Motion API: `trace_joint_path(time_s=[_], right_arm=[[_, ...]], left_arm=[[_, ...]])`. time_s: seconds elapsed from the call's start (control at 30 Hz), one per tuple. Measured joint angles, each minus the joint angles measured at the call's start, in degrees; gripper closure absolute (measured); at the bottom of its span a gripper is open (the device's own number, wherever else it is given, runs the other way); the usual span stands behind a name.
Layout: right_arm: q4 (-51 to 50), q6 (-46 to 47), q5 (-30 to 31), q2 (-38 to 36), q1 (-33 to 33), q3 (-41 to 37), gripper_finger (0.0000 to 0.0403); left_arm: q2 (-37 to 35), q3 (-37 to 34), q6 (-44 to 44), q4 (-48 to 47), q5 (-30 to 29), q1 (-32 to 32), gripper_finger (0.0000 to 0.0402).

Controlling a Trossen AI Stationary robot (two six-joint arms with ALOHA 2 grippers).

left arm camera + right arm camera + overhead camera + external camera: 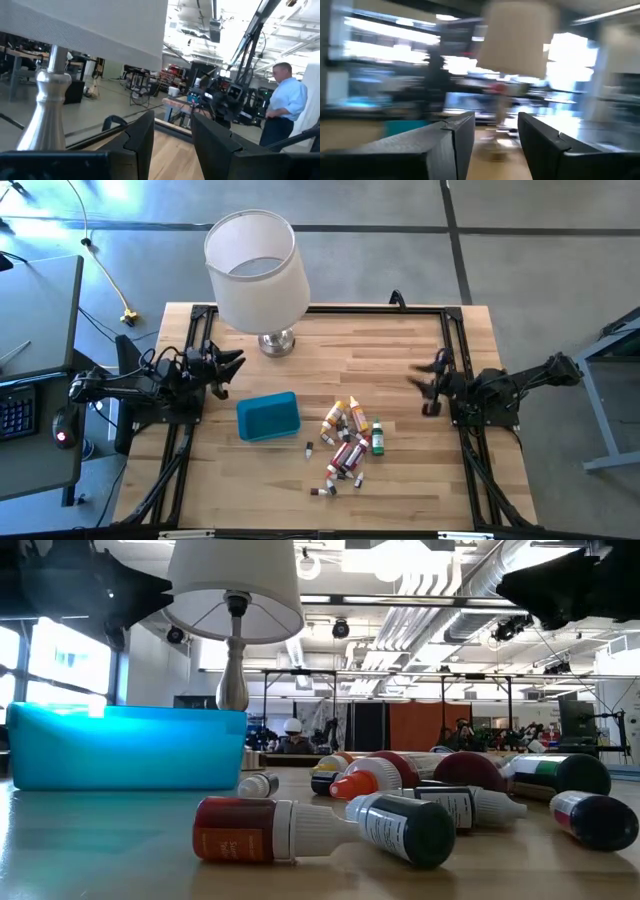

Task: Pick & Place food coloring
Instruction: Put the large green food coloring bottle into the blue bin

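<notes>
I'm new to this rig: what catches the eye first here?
A big white lamp towers over the table's far edge. Below it, a blue tray lies beside a loose heap of small food coloring bottles near the table's middle. Both grippers, left and right, hang open and empty at the sides.

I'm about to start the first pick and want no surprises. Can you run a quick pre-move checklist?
1. Left gripper empty, jaws parted: ok.
2. Right gripper empty, jaws parted: ok.
3. Food coloring bottles lying loose beside the tray, none held: ok.
4. Blue tray upright between left arm and bottles: ok.
5. Tray contents: cannot tell fully; looks bare from above.
6. Lamp stands behind the tray, overhanging the table's far edge: not ok.
</notes>
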Motion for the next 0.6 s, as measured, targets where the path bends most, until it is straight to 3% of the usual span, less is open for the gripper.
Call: trace_joint_path(time_s=[0.13,0.3,0.43,0.6], right_arm=[[-0.72,8.83,13.49,0.03,-0.34,0.0,0.0259],[-10.83,25.82,21.61,0.02,-0.44,0.0,0.0259],[-21.84,36.03,19.78,0.05,-0.44,-0.05,0.0259],[-19.88,45.27,11.55,0.07,-0.46,-0.05,0.0259]], left_arm=[[0.0,0.0,0.0,-0.05,0.0,0.0,0.0273],[0.02,0.0,0.09,0.32,-1.01,0.0,0.0273],[0.01,0.0,0.2,3.05,-3.38,0.0,0.0273],[0.0,0.01,0.24,7.61,-3.82,0.0,0.0273]])
